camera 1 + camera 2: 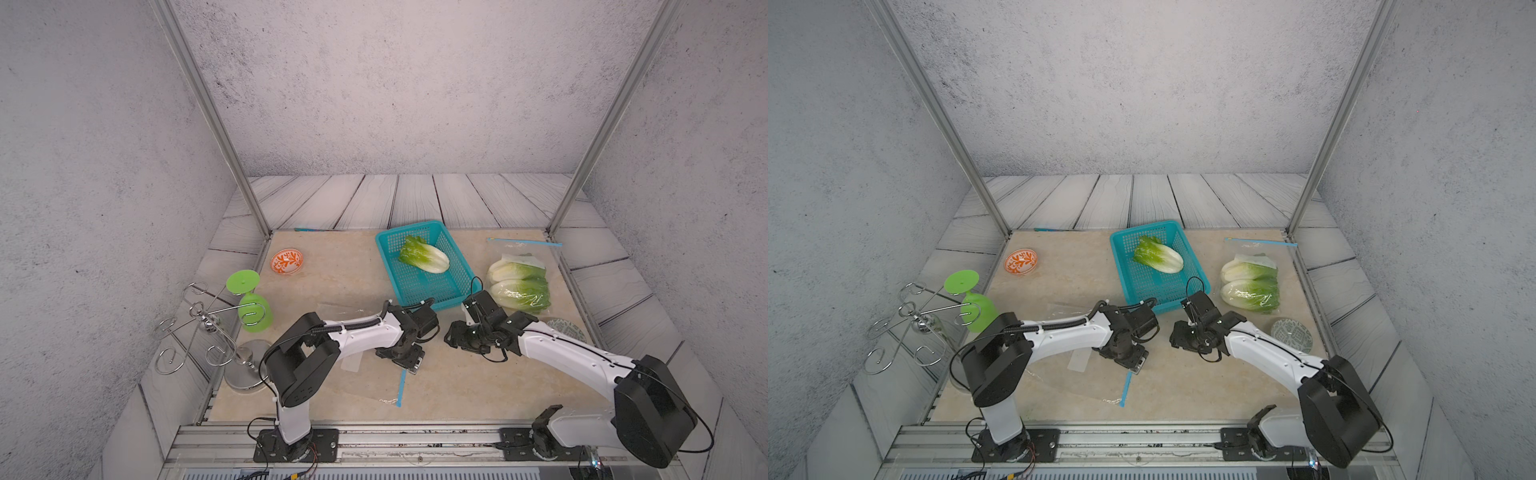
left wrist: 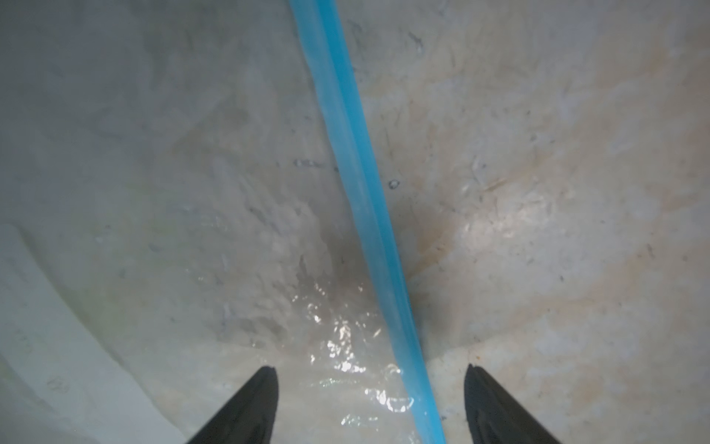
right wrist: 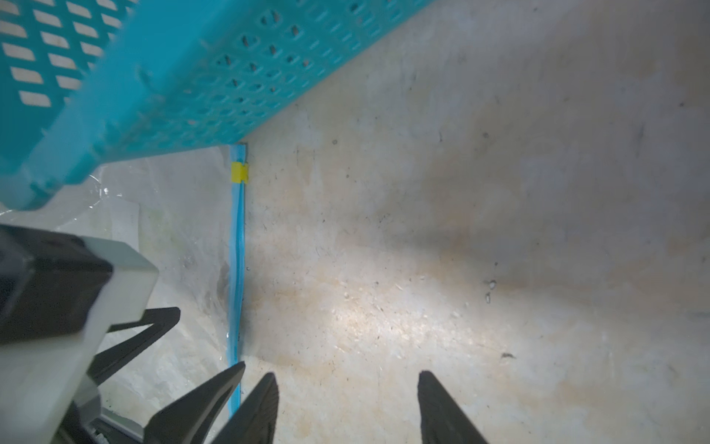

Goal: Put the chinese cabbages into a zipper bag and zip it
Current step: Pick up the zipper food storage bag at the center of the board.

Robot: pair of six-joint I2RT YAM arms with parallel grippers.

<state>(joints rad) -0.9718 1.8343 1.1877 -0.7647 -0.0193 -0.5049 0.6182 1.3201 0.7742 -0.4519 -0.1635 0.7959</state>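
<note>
I am holding both arms low over the middle of the table (image 1: 332,270). My left gripper (image 2: 370,368) is pointing down with its two fingers (image 2: 251,403) standing apart. The blue zip strip (image 2: 357,184) of the flat bag (image 1: 374,384) is running between them, closer to one finger, and nothing is being squeezed. This clear bag is lying flat toward the front edge, partly under my left arm. Its yellow slider (image 3: 239,172) is sitting at the end of the strip, right by the near wall of the blue basket (image 1: 409,227). My right gripper (image 3: 346,373) is hanging just beside the strip over bare table, with its fingers apart too and nothing between them. The two grippers are sitting very close to each other. One chinese cabbage (image 1: 424,254) is lying on its side in the basket, which is sitting near the middle of the far edge. Two other cabbages (image 1: 518,282) are lying side by side inside a second bag (image 1: 513,249) by the right edge, with their white ends pointing toward the basket. That bag's blue strip (image 1: 523,242) is lying toward the far right corner; I cannot tell whether it is zipped. A small orange bowl (image 1: 286,262) is sitting near the far left corner. A green goblet (image 1: 253,307) is hanging upside down on a wire rack (image 1: 199,324) by the left edge. A patterned plate (image 1: 567,328) is peeking out from behind my right arm near the right edge.
</note>
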